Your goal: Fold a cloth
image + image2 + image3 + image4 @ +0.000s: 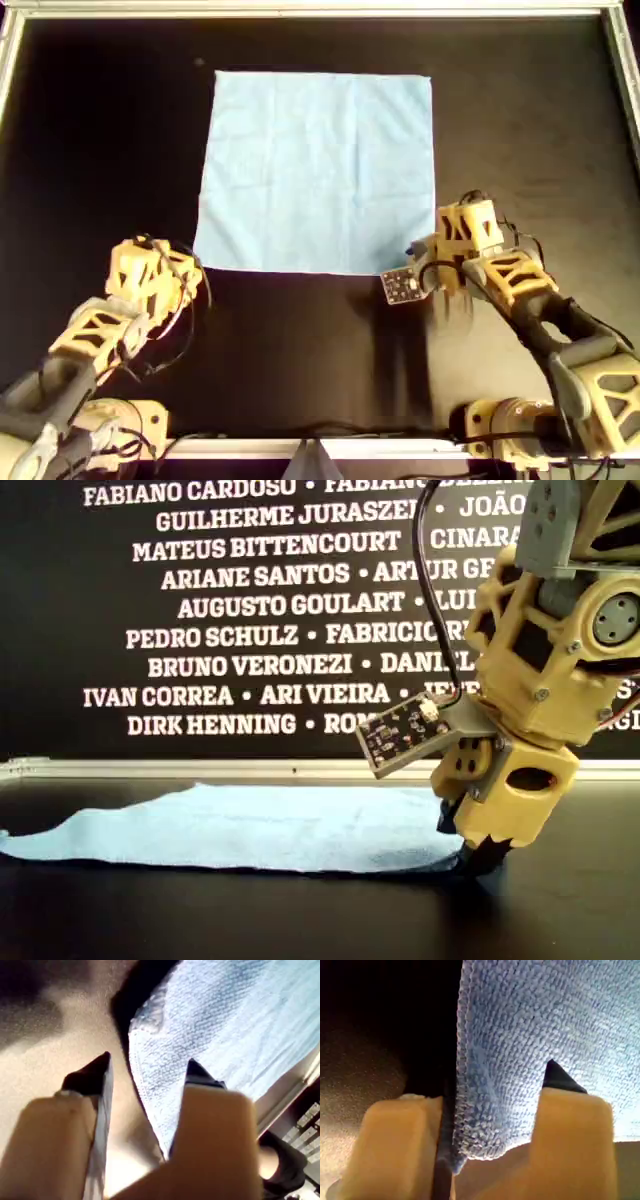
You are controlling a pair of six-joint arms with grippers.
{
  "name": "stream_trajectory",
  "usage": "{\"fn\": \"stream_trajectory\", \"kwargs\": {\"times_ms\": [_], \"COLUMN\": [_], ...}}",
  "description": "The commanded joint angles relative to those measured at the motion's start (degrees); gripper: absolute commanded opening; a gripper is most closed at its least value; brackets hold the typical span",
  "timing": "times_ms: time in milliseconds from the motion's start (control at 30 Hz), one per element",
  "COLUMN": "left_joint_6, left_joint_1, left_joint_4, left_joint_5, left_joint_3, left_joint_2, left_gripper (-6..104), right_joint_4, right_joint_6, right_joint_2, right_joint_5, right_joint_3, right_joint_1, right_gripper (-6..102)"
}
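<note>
The light blue cloth (315, 170) lies spread flat on the black table, in the far middle of the overhead view. My left gripper (195, 275) is at the cloth's near corner on the overhead view's left. In the left wrist view the left gripper (150, 1067) is open, its fingers straddling the edge of the cloth (225, 1020). My right gripper (430, 255) is at the near corner on the overhead view's right. The right gripper (497, 1082) is open with the corner of the cloth (530, 1010) between its fingers. In the exterior view the right gripper (478, 858) touches down at the edge of the cloth (250, 830).
A metal frame rail (320, 10) borders the black table (300, 350) on its far and side edges. A small circuit board (400, 285) sticks out from my right wrist. A dark wall with white names (250, 610) stands behind the table in the exterior view.
</note>
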State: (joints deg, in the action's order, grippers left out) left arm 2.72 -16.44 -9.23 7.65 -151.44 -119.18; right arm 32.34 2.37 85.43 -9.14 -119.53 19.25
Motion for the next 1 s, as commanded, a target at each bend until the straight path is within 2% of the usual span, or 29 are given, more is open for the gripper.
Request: {"fn": "stream_trajectory", "kwargs": {"times_ms": [0, 300, 600, 900, 967], "left_joint_6": [0.4, -0.2, -0.6, -0.6, -0.6], "left_joint_1": [-1.4, -1.5, -1.5, -1.5, -1.5], "left_joint_4": [0.4, 0.8, 1.1, 0.9, 0.8], "left_joint_5": [0.3, 0.4, 0.4, 0.4, 0.4], "left_joint_3": [0.7, 2.9, 16.2, 16.0, 16.0], "left_joint_2": [-2.6, 4.6, 20.8, 20.9, 20.9], "left_gripper": [51, 51, 52, 51, 48], "right_joint_4": [-2.0, -2.0, -2.0, -2.0, -2.0], "right_joint_6": [0.09, 0.18, 0.18, 0.18, 0.18], "right_joint_2": [0.2, 0.2, 0.2, 0.0, 0.0], "right_joint_5": [0.6, 0.6, 0.6, 0.7, 0.6], "right_joint_3": [1.7, 1.8, 1.8, 3.3, 3.3], "right_joint_1": [-0.6, -0.6, -0.6, -0.6, -0.6], "right_gripper": [73, 73, 72, 71, 68]}}
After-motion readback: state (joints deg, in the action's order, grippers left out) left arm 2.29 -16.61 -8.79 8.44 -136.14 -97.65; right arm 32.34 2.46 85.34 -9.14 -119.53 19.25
